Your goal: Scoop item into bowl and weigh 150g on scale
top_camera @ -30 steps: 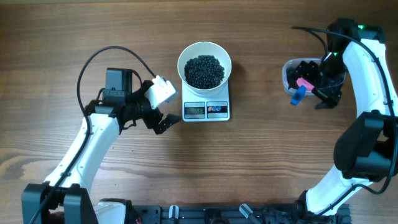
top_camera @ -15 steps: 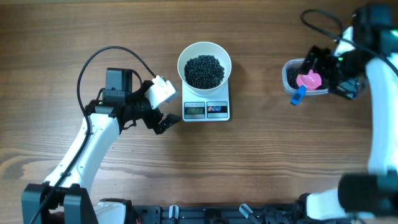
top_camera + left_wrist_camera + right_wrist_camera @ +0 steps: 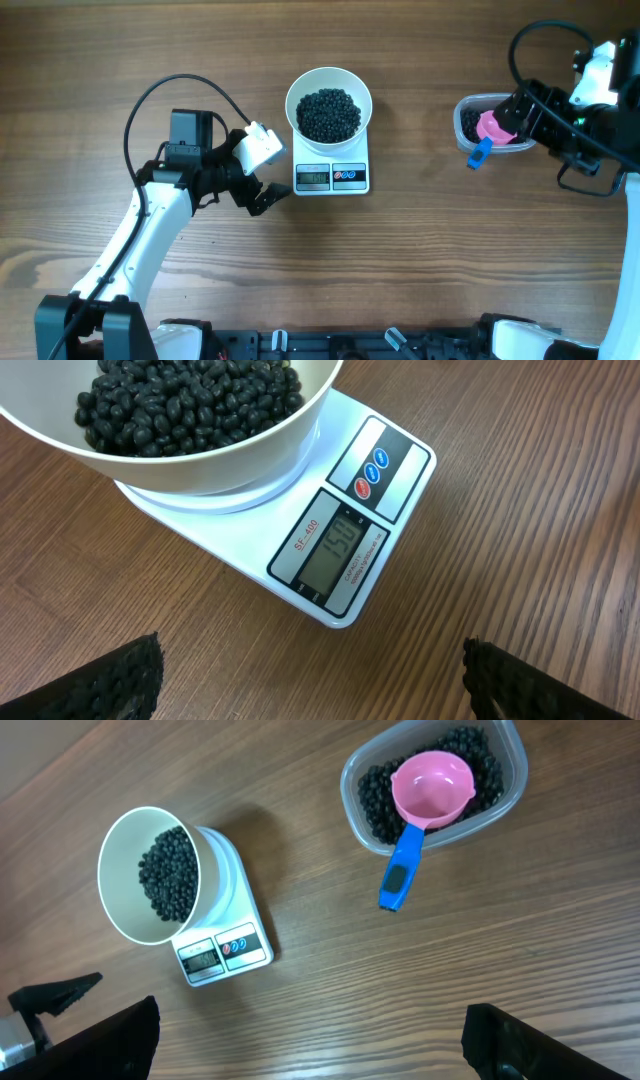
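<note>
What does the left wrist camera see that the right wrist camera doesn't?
Only the left wrist view is close enough to read the scale: its display says 150. Only the right wrist view shows the clear container with black beans in it, and the pink scoop resting there with its blue handle sticking out over the rim. Both views show the white bowl, full of black beans, sitting on the scale.

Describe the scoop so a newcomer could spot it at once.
On the table's right side sits a clear tub of black beans. The scoop lies in it, handle sticking out over the rim. Nothing else is pink with a blue handle.
</note>
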